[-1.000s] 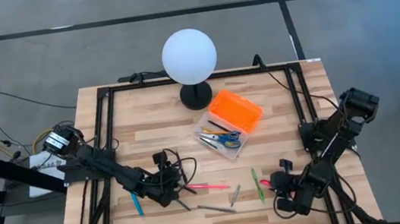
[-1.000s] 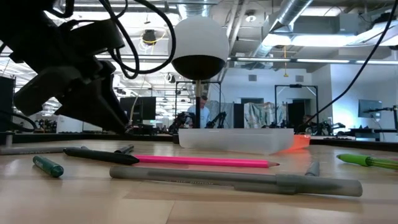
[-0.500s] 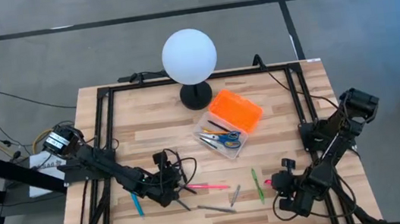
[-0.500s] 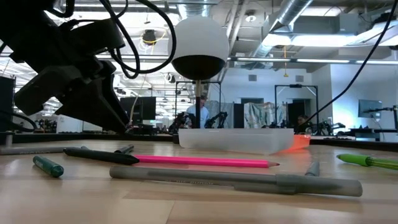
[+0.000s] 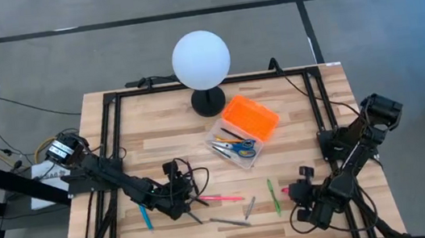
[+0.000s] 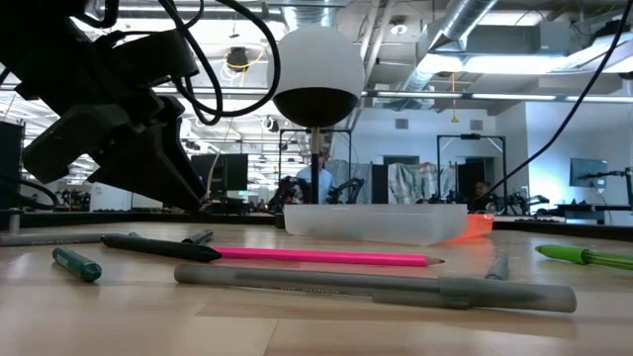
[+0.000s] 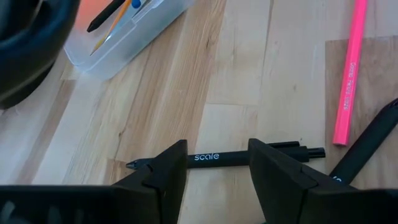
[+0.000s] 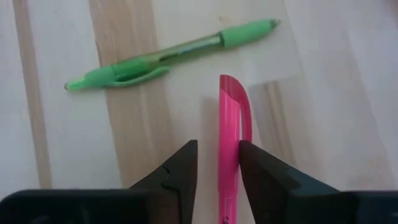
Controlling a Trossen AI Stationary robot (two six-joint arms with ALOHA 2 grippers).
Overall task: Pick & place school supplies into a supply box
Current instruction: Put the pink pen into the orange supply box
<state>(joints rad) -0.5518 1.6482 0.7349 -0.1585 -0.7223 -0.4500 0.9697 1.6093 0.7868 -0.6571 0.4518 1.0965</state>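
The supply box (image 5: 237, 150) is a clear case holding scissors and pens, with its orange lid (image 5: 251, 118) lying open behind it. My left gripper (image 7: 217, 155) is open and low over the near left of the table. Its fingers stand over a black pen (image 7: 205, 157) that lies crosswise under the gap. My right gripper (image 8: 217, 148) is open at the near right, with a pink highlighter (image 8: 235, 112) running lengthwise between its fingers. A green pen (image 8: 174, 56) lies flat just beyond it. My right gripper comes at the pink highlighter's body (image 8: 230, 162) with its fingers along it. The highlighter sits close against one finger (image 8: 261, 174), and a strip of shadowed table shows between it and the other. I cannot tell whether either finger touches it.
A pink pencil (image 5: 220, 197), a long grey pen (image 5: 232, 221), a short grey pen (image 5: 250, 205) and a teal pen (image 5: 145, 217) lie flat along the table's near part. The white globe lamp (image 5: 201, 59) stands at the far middle, behind the box. Black rails frame the table.
My right gripper has edged slightly toward the table's far right corner. The left arm has kept still.
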